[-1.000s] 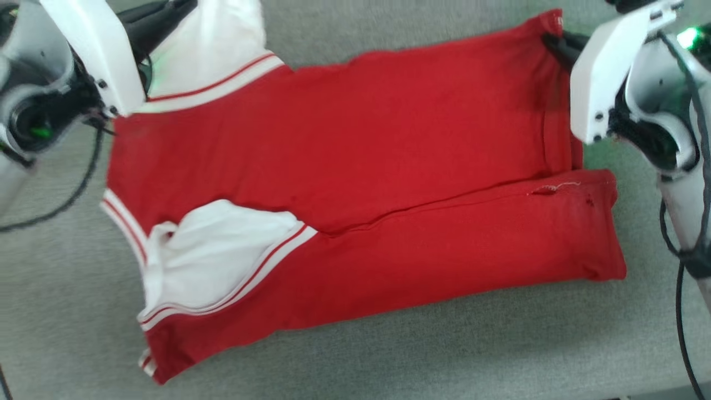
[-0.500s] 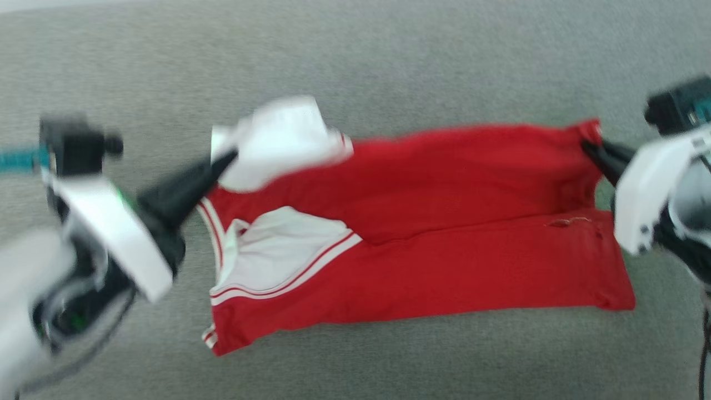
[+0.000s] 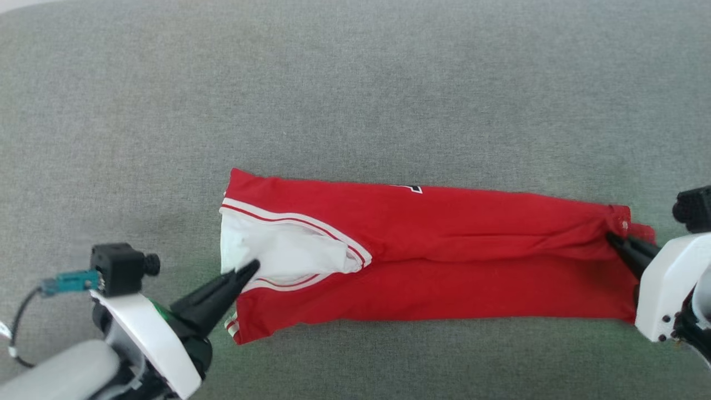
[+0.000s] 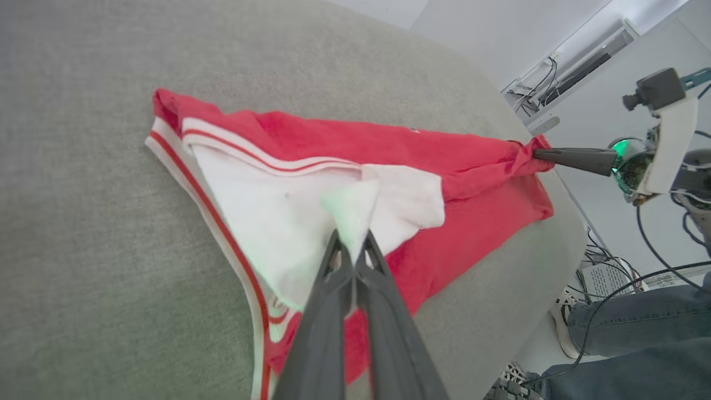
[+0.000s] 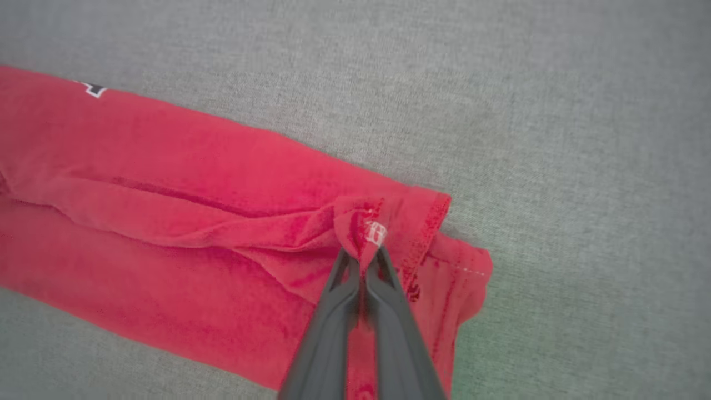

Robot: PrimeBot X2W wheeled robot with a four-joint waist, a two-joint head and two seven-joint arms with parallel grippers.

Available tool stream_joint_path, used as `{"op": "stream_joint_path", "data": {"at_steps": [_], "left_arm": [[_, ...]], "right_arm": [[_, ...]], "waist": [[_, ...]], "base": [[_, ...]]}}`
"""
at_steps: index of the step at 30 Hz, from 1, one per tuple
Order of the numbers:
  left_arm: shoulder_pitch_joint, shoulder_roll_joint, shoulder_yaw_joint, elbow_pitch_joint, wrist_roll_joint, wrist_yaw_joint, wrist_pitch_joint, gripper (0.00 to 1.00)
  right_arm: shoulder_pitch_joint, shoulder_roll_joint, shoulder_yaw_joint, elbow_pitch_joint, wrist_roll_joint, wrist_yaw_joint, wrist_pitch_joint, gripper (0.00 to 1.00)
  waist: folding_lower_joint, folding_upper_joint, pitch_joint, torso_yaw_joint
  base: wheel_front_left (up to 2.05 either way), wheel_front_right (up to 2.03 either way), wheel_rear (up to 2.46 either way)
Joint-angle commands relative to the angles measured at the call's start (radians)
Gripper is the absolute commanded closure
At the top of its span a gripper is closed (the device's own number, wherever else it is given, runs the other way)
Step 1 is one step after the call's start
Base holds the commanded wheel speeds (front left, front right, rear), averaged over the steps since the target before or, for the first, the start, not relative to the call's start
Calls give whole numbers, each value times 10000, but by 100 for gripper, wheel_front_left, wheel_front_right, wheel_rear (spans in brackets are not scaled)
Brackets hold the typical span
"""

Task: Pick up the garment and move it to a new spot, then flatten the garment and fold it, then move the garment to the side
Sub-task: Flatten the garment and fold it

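The red jersey (image 3: 433, 255) lies near the middle of the grey fabric-covered surface (image 3: 355, 100) as a long, narrow band folded lengthwise. Its white sleeve panel (image 3: 278, 258) with striped trim is at the robot's left end and its hem (image 5: 425, 233) at the right end, and a sliver of black-and-white lettering peeks out along the far edge. The left gripper (image 3: 250, 269) has its fingers pinched together on a small peak of the white sleeve fabric. The right gripper (image 3: 614, 239) is closed on a bunched corner of the hem, so the cloth spans between the two. The jersey looks thin, light and limp: it will likely sag and wrinkle wherever it is unsupported, and a pinch on one layer may slip out or drag only the top layer. The firmer places to hold are probably the stitched hem and the striped trim, with all layers taken at opposite ends so the fold survives the move.
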Motion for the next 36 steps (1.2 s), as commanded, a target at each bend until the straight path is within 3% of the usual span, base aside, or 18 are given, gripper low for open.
{"op": "stream_joint_path", "data": {"at_steps": [1,8,9,11,12,14,24,32,36], "left_arm": [[203,-170,80,120,57,-22,-44,100],[29,-895,-142,1025,539,-22,-47,100],[7,-916,-180,1129,604,-22,-47,97],[18,-1042,-102,1271,704,-22,-47,74],[82,-1079,-6,1341,768,-22,-47,57],[275,-1134,230,1481,999,-22,-48,0],[2085,-2485,2827,1829,2368,-22,-34,0],[3533,-4550,5628,2362,4723,-10,-33,0],[4031,-5273,6719,2408,5869,-8,-35,0]], "right_arm": [[58,49,4,39,-73,-8,35,100],[-255,327,86,742,-240,-6,-204,100],[-311,349,81,765,-275,-6,-270,94],[-350,345,19,781,-300,-6,-382,9],[-339,335,-30,768,-307,-6,-385,0],[-218,371,-218,687,-157,-6,-310,0],[666,320,-1574,990,20,-6,824,0],[480,493,-2024,2124,-70,-6,1143,0],[222,638,-1953,2646,-166,-6,1268,0]], "waist": [[0,-1,70,8],[0,-1,285,21],[0,-1,279,16],[0,-1,246,24],[0,-1,204,40],[0,-1,101,98],[0,-1,-405,769],[0,-1,-582,1403],[0,-1,-590,1606]], "base": [[0,0,0],[0,0,0],[0,0,0],[0,0,0],[0,0,0],[0,0,0],[0,0,0],[0,0,0],[0,0,0]]}}
